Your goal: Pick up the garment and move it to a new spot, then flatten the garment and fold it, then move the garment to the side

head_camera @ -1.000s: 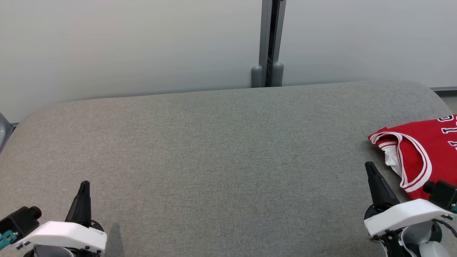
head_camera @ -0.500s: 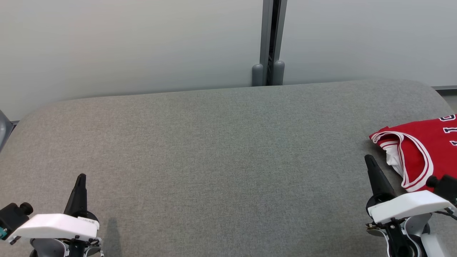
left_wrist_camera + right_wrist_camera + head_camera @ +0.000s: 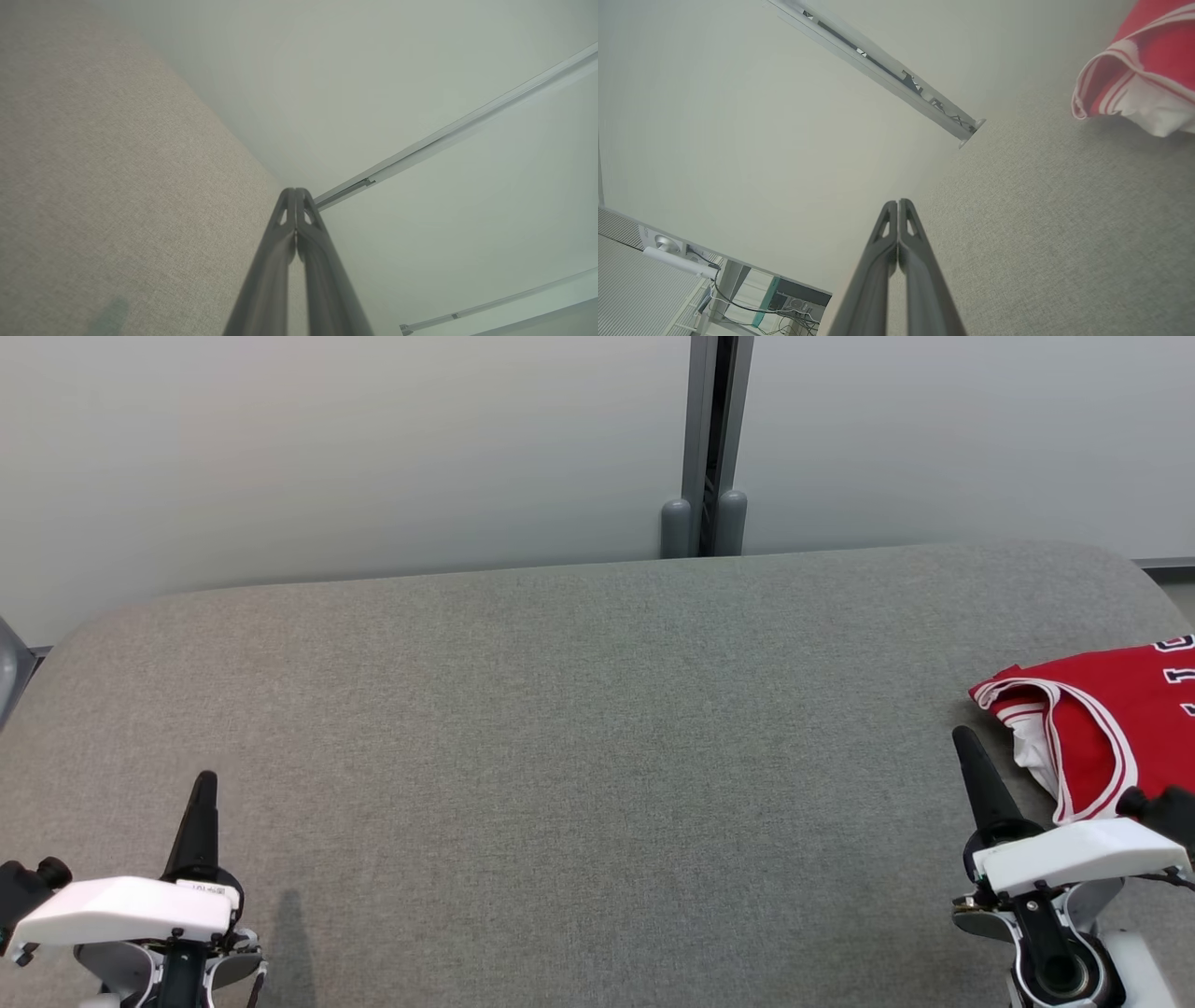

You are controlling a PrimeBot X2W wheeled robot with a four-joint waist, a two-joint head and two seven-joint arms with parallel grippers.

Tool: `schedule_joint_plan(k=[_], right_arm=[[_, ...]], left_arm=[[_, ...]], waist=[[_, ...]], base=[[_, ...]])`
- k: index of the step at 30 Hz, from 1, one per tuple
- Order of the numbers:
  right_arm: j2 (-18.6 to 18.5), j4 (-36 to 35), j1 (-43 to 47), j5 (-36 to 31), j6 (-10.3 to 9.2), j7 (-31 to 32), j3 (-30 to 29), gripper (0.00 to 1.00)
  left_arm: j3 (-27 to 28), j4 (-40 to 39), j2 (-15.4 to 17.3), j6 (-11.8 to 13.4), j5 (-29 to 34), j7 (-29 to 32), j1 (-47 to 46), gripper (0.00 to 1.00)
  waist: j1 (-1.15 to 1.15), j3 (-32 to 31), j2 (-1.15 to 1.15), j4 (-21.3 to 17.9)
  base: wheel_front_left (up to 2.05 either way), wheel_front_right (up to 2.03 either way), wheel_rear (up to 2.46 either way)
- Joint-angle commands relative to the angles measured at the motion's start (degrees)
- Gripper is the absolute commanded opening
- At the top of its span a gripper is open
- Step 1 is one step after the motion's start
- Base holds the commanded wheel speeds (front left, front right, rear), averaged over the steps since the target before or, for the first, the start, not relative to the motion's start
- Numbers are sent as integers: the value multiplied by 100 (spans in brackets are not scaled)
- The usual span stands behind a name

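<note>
The garment (image 3: 1097, 709) is a red jersey with white trim, lying folded at the right edge of the grey fabric table (image 3: 579, 737); part of it runs out of the head view. Its trimmed edge shows at the upper right of the right wrist view as the garment (image 3: 1143, 70). My right gripper (image 3: 962, 739) is shut and empty, just left of the jersey and apart from it; its fingers (image 3: 899, 205) are pressed together. Near the table's front left, my left gripper (image 3: 204, 779) is shut and empty, its fingers (image 3: 295, 192) closed tip to tip.
A pale wall with a grey vertical post (image 3: 707, 448) stands behind the table. The table's rounded corners lie at the far left and far right. A desk with cables (image 3: 752, 303) shows low in the right wrist view.
Both grippers have shifted slightly up the head view while staying shut. The whole picture has drifted a little, so the camera moved. The garment lies as before.
</note>
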Motion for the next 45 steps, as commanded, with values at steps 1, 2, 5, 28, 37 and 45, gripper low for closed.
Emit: schedule_joint_plan(k=[1, 2, 5, 28, 37, 45], right_arm=[[-50, -12, -158, 132, 1, 7, -5, 0], [-51, 8, -174, 195, 1, 11, -5, 0], [-53, 72, -223, 387, 1, 23, -4, 0], [-62, 499, -572, 1682, 1, 100, 5, 0], [-65, 629, -678, 2075, 1, 119, 8, 0], [-68, 751, -774, 2447, 1, 141, 11, 0]], left_arm=[[78, -21, 21, -56, -107, 27, -175, 0], [95, -4, 9, -68, -152, 38, -189, 0], [151, 43, -24, -110, -296, 78, -244, 0], [535, 357, -273, -349, -1261, 345, -565, 0], [652, 457, -354, -427, -1553, 431, -657, 0], [762, 549, -425, -498, -1842, 507, -741, 0]], waist=[[0, 2, 0, 1], [0, 4, 0, 2], [0, 11, 0, 6], [0, 63, 0, 35], [0, 81, 0, 44], [0, 99, 0, 54]], base=[[0, 0, 0], [0, 0, 0], [0, 0, 0], [0, 0, 0], [0, 0, 0], [0, 0, 0]])
